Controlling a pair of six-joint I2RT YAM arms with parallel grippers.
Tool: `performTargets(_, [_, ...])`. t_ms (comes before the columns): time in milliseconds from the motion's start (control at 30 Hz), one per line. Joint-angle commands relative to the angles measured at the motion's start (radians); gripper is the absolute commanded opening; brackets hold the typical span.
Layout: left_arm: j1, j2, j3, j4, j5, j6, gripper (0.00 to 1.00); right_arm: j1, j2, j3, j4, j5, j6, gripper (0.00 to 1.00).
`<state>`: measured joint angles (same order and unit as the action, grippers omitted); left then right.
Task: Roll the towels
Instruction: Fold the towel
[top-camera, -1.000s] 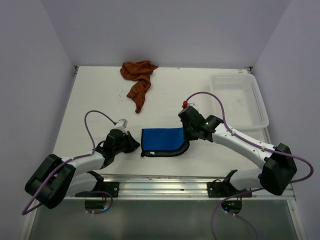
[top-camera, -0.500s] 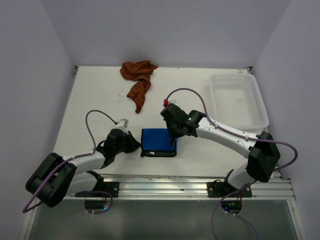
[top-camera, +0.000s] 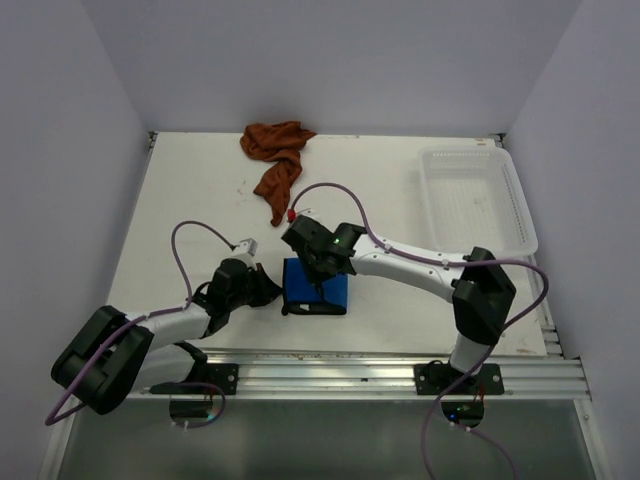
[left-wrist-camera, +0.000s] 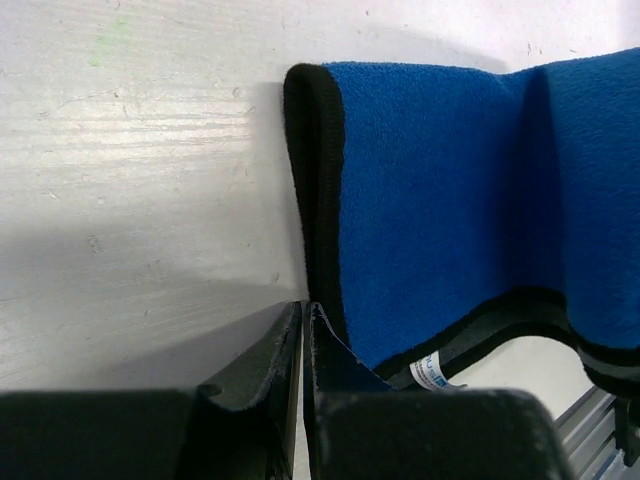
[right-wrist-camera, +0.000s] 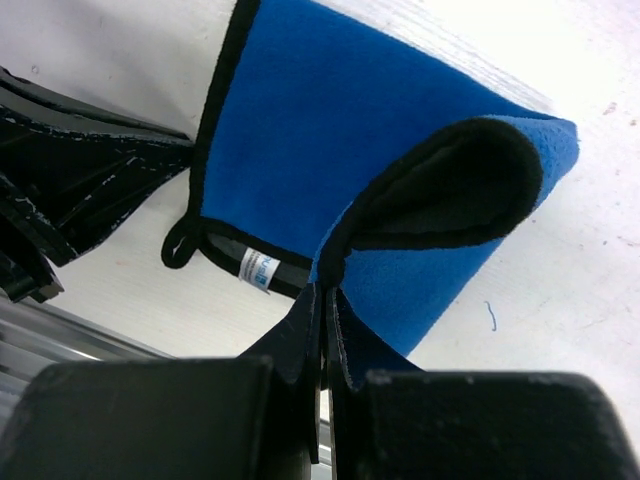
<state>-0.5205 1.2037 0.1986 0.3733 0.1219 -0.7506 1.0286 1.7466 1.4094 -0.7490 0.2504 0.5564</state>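
Observation:
The bright blue towel (top-camera: 335, 295) with a black hem lies at the table's front middle, its right part curled over to the left. My right gripper (top-camera: 320, 278) is above it, shut on the black hem of the lifted edge (right-wrist-camera: 328, 295), and the cloth forms an open loop (right-wrist-camera: 450, 190). My left gripper (top-camera: 272, 291) rests low at the towel's left edge, jaws shut (left-wrist-camera: 303, 310); the hem (left-wrist-camera: 315, 180) runs against its right finger and nothing shows between the jaws. The rust-brown towel (top-camera: 278, 160) lies crumpled at the back of the table, away from both grippers.
A white mesh basket (top-camera: 520, 215) stands at the right back of the table. A metal rail (top-camera: 330, 365) runs along the near edge. The towel's white label (right-wrist-camera: 259, 268) and hanging loop (right-wrist-camera: 180, 245) face the front. Walls close in the table on three sides.
My right gripper has moved left across the blue towel with its right edge, curling the cloth over itself so it looks narrower. My left gripper has stayed put.

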Motion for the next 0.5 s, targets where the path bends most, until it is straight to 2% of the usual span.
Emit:
performTargets(0, [-0.009, -0.016, -0.010, 0.061, 0.012, 0.002, 0.07, 0.021, 0.048, 0.072, -0.001, -0.003, -0.007, 0.00])
performTargets(467, [-0.010, -0.033, -0.021, 0.069, 0.025, 0.005, 0.07, 0.056, 0.185, 0.186, 0.017, -0.046, 0.000, 0.00])
